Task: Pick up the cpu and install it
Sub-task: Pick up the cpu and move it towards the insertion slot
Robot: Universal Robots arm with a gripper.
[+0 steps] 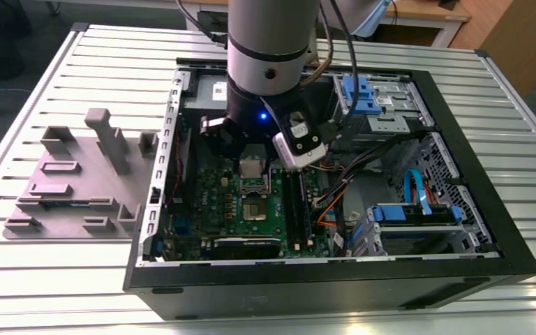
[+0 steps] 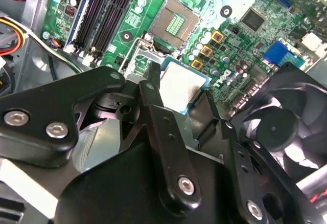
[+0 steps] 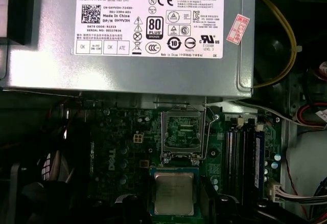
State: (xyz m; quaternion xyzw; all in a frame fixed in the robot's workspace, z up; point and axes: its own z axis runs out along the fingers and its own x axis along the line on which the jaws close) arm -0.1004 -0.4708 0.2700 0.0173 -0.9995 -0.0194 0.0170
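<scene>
I have the small flat square cpu point(image 3: 173, 193), pale silvery metal on top, pinched between the fingers point(image 2: 152, 96) of the black gripper point(image 2: 180, 88), hanging just short of the open metal-framed socket point(image 3: 181, 131) on the green circuit board point(image 2: 240, 45); I judge this the carry-to-socket step, and seating it calls for squaring it over the contacts.

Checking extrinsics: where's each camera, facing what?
Exterior view: off the arm, looking down into the open computer case on the table; the arm shows.
Second wrist view: on the arm, looking past the fingers, shut on the cpu, at the motherboard.
First wrist view: on the arm, facing the power supply and motherboard; fingers flank the cpu.
Shared: both wrist views show the cpu and the empty socket.
</scene>
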